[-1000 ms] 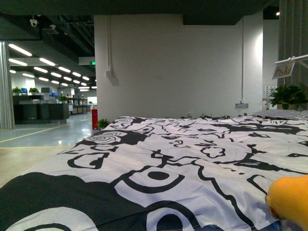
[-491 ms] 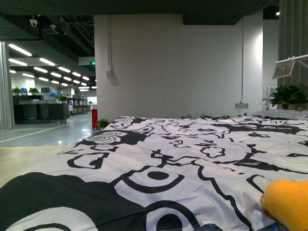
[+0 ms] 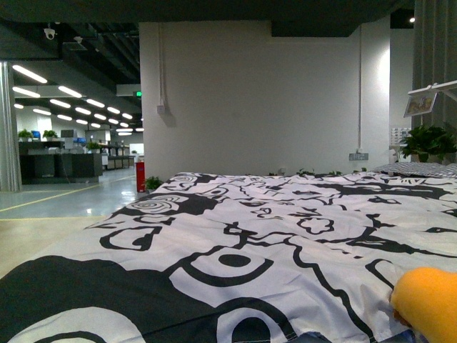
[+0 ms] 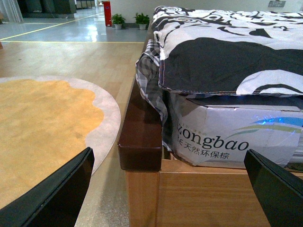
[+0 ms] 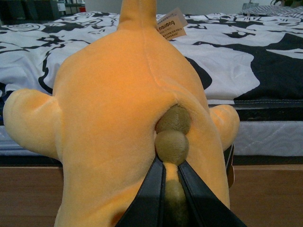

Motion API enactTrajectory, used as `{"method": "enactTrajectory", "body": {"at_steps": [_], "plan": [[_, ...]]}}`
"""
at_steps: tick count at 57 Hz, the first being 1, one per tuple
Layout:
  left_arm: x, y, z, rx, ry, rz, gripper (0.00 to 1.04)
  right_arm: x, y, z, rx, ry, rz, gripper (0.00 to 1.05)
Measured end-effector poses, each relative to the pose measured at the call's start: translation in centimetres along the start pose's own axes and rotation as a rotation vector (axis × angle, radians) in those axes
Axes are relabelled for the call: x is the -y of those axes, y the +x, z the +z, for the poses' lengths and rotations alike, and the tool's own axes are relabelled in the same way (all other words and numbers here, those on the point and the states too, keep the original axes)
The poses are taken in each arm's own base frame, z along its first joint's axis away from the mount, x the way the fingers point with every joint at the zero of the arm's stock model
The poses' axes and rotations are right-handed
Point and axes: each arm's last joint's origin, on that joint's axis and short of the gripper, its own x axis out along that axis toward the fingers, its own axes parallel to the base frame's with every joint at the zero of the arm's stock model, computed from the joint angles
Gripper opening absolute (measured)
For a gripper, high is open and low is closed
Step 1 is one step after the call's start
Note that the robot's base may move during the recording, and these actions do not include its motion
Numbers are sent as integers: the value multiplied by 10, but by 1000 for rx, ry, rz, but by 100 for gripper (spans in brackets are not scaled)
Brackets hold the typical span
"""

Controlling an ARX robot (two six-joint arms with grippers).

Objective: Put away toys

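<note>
The orange-yellow plush toy (image 5: 123, 118) fills the right wrist view, with an olive-tan beaded tail (image 5: 173, 135) and a paper tag (image 5: 171, 26) near its top. My right gripper (image 5: 170, 189) is shut on that tail and holds the toy in front of the bed's edge. In the front view only a rounded orange part of the toy (image 3: 428, 300) shows at the lower right, over the black-and-white bedspread (image 3: 271, 236). My left gripper (image 4: 173, 189) is open and empty, low beside the bed's wooden corner (image 4: 142, 137).
The bed has a wooden frame (image 4: 213, 198) and a wrapped mattress (image 4: 227, 127) under the bedspread. A round orange rug (image 4: 42, 127) lies on the wood floor left of the bed. A white wall (image 3: 257, 100) and a potted plant (image 3: 428, 143) stand beyond.
The orange toy sank a little at the front view's lower right, then stayed about level. Nothing else moved.
</note>
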Motion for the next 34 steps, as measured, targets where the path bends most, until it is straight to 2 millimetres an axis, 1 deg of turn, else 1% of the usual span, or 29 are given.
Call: {"method": "enactTrajectory", "body": {"at_steps": [34], "plan": [[0, 0, 0, 0, 0, 0, 99, 0, 0, 0, 0, 0, 0, 6]]}}
